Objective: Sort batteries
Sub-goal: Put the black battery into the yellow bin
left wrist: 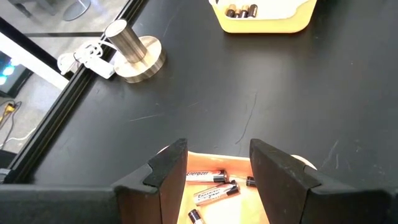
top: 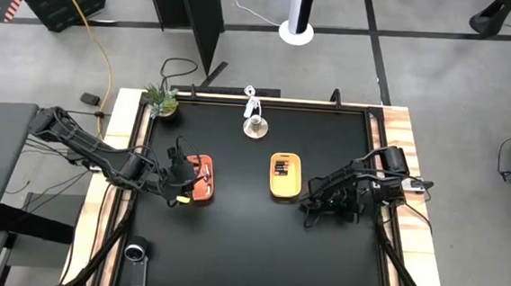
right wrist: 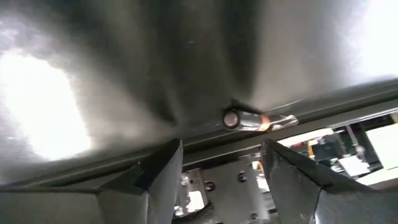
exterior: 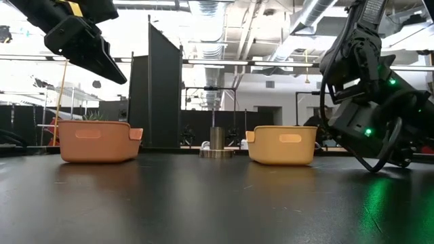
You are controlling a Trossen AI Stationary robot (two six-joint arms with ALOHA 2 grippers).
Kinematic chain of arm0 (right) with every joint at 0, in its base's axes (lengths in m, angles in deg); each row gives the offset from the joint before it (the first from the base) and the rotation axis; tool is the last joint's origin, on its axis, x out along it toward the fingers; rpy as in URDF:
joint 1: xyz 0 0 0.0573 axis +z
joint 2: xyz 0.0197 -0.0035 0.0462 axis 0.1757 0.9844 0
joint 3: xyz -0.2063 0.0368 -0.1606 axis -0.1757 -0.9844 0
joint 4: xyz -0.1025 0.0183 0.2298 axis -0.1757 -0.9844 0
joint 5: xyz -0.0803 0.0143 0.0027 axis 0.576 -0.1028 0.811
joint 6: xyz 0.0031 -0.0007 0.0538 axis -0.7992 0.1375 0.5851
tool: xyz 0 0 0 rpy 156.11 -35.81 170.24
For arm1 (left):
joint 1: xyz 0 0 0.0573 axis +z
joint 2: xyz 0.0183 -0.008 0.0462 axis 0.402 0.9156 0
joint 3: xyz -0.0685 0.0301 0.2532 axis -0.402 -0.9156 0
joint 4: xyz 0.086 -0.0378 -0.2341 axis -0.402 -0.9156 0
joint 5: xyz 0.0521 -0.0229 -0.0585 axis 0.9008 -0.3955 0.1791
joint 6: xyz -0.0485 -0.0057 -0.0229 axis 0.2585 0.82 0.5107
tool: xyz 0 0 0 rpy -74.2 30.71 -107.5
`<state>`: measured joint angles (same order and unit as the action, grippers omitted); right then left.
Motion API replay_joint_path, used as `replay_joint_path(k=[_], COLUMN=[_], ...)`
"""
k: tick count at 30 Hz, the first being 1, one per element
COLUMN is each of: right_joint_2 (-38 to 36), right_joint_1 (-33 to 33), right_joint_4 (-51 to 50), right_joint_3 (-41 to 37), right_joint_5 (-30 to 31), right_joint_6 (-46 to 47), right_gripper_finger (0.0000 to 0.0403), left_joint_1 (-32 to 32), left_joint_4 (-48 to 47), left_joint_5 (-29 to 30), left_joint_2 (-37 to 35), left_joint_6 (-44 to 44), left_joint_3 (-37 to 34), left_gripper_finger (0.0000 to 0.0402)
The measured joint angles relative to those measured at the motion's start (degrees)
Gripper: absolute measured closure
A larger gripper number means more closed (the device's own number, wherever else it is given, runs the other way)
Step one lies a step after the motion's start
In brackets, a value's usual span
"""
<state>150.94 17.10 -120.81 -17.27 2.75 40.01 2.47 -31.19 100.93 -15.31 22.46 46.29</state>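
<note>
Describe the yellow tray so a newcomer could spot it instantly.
Start from the black table seen from above and find the short metal post near its far edge. The yellow tray sits just in front of that post, slightly toward the right arm's side. Unlike the orange tray under the left claw, it is paler and holds dark batteries, and no claw is over it.

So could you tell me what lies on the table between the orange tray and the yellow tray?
Nothing: in the high view the dark tabletop between the orange tray and the yellow tray is bare. The metal post stands farther back, not between them.
</note>
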Motion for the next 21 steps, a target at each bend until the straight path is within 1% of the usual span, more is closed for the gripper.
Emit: replay_joint_path(k=[8,11,15,21], right_joint_2=[0.1,0.1,0.0,0.0], right_joint_1=[0.0,-0.1,-1.7,-4.7], right_joint_4=[1.3,2.1,3.4,4.1], right_joint_3=[-0.1,-0.2,-0.3,-0.5], right_joint_5=[1.1,1.5,1.4,0.4], right_joint_6=[-2.3,-5.1,-8.6,-10.5], right_gripper_finger=[0.0189,0.0194,0.0202,0.0217], left_joint_1=[0.0,0.0,0.0,0.0], left_joint_4=[0.0,0.1,0.1,0.1], left_joint_5=[0.0,0.0,0.0,0.0], left_joint_2=[0.0,0.0,0.0,0.0], left_joint_6=[0.2,0.2,0.5,0.7], left_joint_3=[0.0,0.0,0.0,0.0], left_gripper_finger=[0.0233,0.0233,0.0233,0.0233])
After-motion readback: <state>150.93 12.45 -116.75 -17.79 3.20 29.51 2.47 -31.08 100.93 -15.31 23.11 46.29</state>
